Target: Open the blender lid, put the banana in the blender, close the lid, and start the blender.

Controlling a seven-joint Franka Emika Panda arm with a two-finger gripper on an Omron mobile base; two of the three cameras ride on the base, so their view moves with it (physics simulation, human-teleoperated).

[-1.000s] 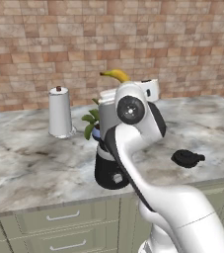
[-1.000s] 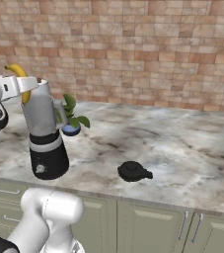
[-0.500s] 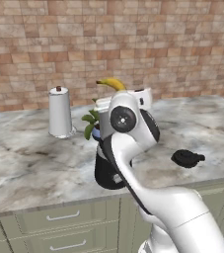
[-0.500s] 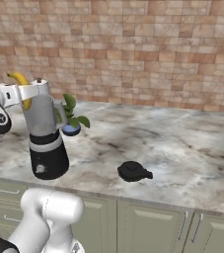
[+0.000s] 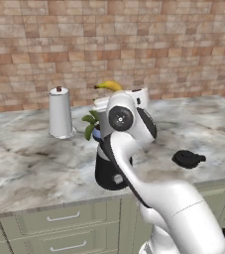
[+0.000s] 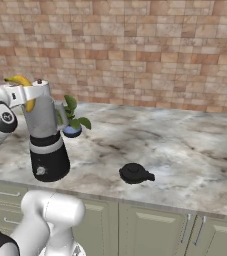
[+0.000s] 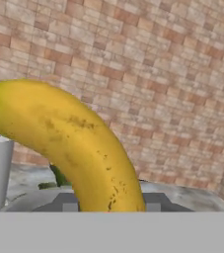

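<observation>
Banana (image 6: 20,81) sits pinched in the gripper (image 6: 26,93) right over the open blender (image 6: 44,135). Tilted as it is, it could catch the rim and tumble onto the table (image 6: 185,150), where the blender lid (image 6: 135,173) lies well apart.

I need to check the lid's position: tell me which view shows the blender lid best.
The right base view: the blender lid lies whole and unobstructed on the counter, right of the blender. The left base view shows it too, near the counter's front edge beside the arm.
</observation>
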